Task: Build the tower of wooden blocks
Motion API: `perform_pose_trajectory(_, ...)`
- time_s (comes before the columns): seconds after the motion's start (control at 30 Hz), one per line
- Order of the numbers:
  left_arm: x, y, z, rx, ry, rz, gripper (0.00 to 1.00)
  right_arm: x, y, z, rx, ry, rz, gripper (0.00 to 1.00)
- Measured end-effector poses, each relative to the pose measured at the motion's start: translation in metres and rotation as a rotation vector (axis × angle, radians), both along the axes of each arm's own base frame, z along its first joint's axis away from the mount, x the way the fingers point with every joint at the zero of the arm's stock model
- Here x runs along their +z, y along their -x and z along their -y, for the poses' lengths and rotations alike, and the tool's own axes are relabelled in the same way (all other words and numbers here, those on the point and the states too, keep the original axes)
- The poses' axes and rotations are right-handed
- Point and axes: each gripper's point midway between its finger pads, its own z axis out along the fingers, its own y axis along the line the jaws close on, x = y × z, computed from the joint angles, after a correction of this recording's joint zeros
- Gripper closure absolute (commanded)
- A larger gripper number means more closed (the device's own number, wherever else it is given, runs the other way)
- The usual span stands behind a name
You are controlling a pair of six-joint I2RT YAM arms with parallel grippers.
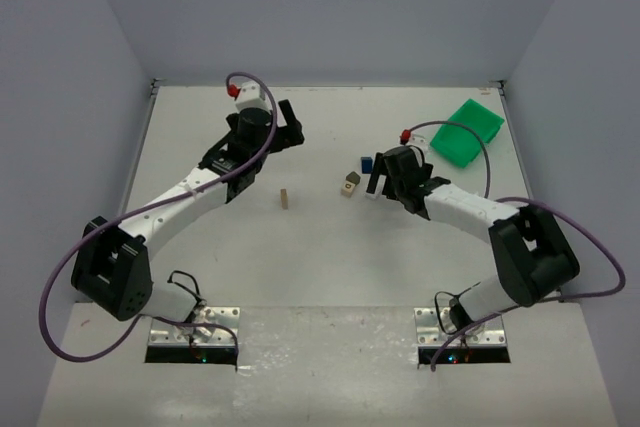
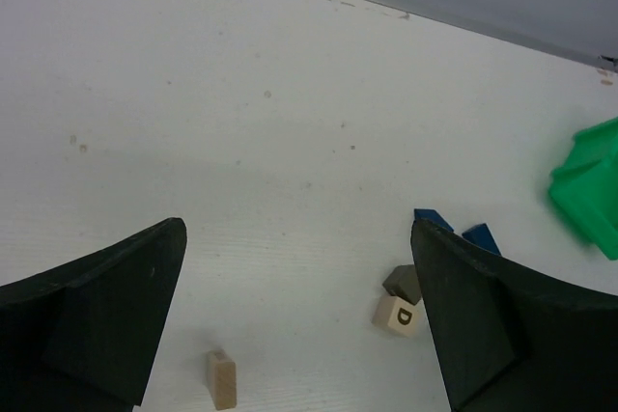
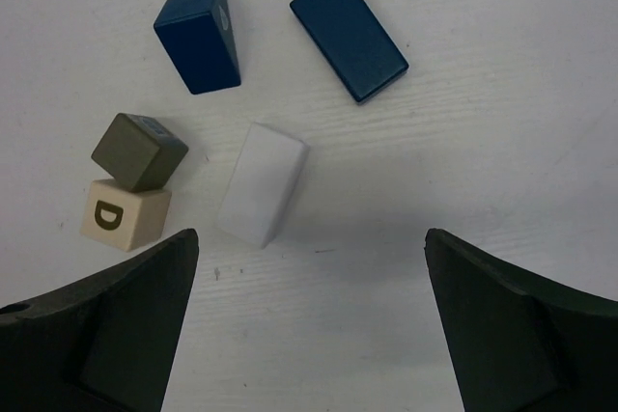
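Right wrist view: right gripper (image 3: 309,335), jaws apart, faces the white block (image 3: 263,183); blue blocks (image 3: 198,36) lie beyond, a lettered cube (image 3: 126,213) to its left. No tower stands yet; pieces lie loose. I would square the jaws across the white block's narrow sides, clear of the cube, before descending. Left gripper (image 2: 299,335) likewise spread.

Loose wood blocks (image 3: 261,183), apparently unstacked

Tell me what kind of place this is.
Probably a robotics lab cell: a white table boxed in by plain grey walls, left arm and right arm bolted at its near edge, small wooden blocks scattered on it.
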Motion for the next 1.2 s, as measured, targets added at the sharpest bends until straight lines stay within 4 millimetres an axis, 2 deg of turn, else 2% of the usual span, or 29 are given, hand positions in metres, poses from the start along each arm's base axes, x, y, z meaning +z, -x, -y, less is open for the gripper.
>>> perform_pose_trajectory(0.13,-0.009,-0.003,-0.019,0.039,-0.008,-0.013,0.0,-0.015,-0.01,-0.007,-0.018,0.023,-0.051,0.01)
perform_pose_trajectory(0.27,-0.019,0.004,-0.018,0.011,-0.017,-0.027,0.0,-0.027,-0.024,-0.017,-0.02,0.047,-0.076,0.01)
perform_pose_trajectory(0.37,-0.022,0.005,-0.016,-0.001,-0.016,-0.029,0.0,-0.04,-0.026,-0.02,-0.019,0.082,-0.106,0.02)
perform_pose_trajectory(0.47,-0.022,0.005,-0.015,-0.005,-0.014,-0.026,0.0,-0.049,-0.024,-0.021,-0.017,0.121,-0.134,0.11)
perform_pose_trajectory(0.67,-0.019,0.004,-0.015,-0.008,-0.01,-0.017,0.0,-0.055,-0.016,-0.026,0.003,0.146,-0.156,0.62)
perform_pose_trajectory(0.73,-0.019,0.004,-0.015,-0.009,-0.01,-0.017,0.0,-0.055,-0.014,-0.027,0.01,0.141,-0.146,0.72)
perform_pose_trajectory(0.83,-0.02,0.005,-0.013,-0.019,-0.008,-0.02,0.0,-0.055,-0.008,-0.023,0.042,0.15,-0.127,0.82)
perform_pose_trajectory(0.97,-0.022,0.008,-0.006,-0.068,-0.006,-0.027,0.0,-0.053,-0.002,-0.019,0.126,0.179,-0.101,0.9)
perform_pose_trajectory(1.1,-0.022,0.017,0.016,-0.22,0.014,-0.04,0.0,-0.045,0.009,-0.021,0.276,0.191,-0.033,0.94)
perform_pose_trajectory(1.2,-0.021,0.03,0.039,-0.376,0.044,-0.049,0.0,-0.029,0.018,-0.033,0.461,0.178,0.06,0.95)
